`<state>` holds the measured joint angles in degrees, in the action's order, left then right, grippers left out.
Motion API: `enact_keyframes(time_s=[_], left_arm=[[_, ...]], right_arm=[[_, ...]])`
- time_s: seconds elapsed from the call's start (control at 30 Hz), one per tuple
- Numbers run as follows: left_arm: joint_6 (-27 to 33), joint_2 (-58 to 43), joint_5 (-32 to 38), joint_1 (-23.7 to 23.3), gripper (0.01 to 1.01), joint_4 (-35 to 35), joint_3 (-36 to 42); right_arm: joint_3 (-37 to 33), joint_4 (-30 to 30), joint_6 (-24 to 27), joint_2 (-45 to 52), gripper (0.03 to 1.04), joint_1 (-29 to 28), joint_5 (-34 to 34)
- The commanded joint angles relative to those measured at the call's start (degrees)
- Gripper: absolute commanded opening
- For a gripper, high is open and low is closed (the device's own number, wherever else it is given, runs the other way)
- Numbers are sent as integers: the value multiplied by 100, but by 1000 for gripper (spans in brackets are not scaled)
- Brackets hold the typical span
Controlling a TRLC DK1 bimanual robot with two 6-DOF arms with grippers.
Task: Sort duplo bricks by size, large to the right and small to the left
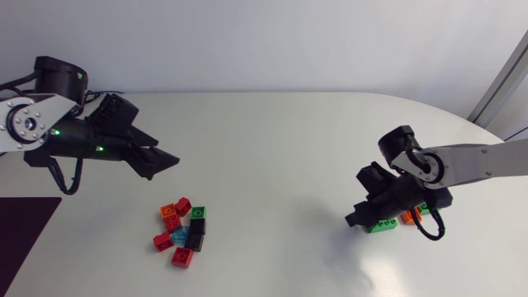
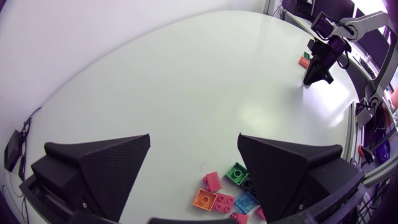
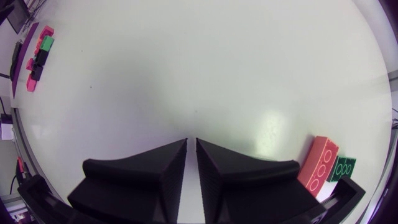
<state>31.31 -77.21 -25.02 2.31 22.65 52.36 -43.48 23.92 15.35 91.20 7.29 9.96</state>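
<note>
Nothing readable in any of the views, tbh. The studs on the pile of small bricks [image 1: 195, 239] were way too tiny to make out any lettering. Same went for the green brick [image 1: 382, 225], well off to the right of that pile. No numbers, labels or signs that I could read.
</note>
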Motion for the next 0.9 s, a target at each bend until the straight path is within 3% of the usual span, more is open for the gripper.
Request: enact_keyframes(time_s=[0.0,0.23,0.4,0.57,0.87], left_arm=[[-160,400,111,-37,980,64,-217],[-204,1024,225,-46,980,108,-402],[-301,1410,260,-108,980,108,-472],[-415,1982,427,-116,980,64,-578],[-547,3239,884,-231,980,-253,-1166]], right_arm=[[262,-81,319,-58,180,-263,-82],[200,-151,864,-67,180,-966,-266],[-20,368,899,-990,180,-1072,217],[-362,438,1189,-1333,180,-1898,209],[-283,-1074,1804,-234,180,-3770,-196]])
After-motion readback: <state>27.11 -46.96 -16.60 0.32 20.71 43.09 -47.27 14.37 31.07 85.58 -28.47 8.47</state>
